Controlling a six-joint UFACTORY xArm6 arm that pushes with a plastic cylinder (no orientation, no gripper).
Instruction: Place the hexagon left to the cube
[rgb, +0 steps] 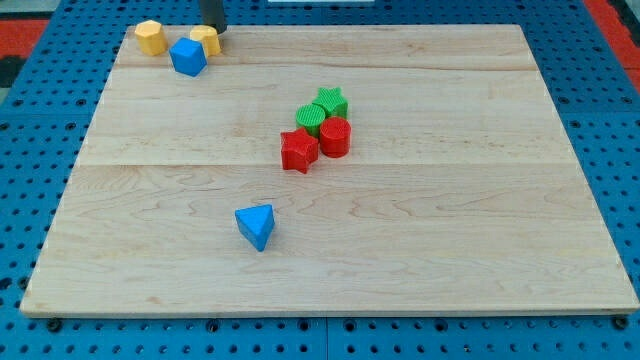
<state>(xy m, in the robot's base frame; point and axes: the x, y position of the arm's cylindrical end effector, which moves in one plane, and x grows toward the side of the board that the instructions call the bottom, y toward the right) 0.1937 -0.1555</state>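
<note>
A yellow hexagon (150, 37) lies at the board's top left corner. A blue cube (188, 56) sits just right of it and slightly lower, a small gap between them. A second yellow block (205, 40), shape unclear, touches the cube's upper right side. My tip (216, 30) comes down from the view's top edge and stands against the right side of that second yellow block, right of the cube and away from the hexagon.
Near the middle, a green star (331, 101), a green cylinder (312, 119), a red cylinder (335, 136) and a red star (299, 150) cluster together. A blue triangular block (256, 226) lies lower left of them. The wooden board (480, 250) rests on a blue pegboard.
</note>
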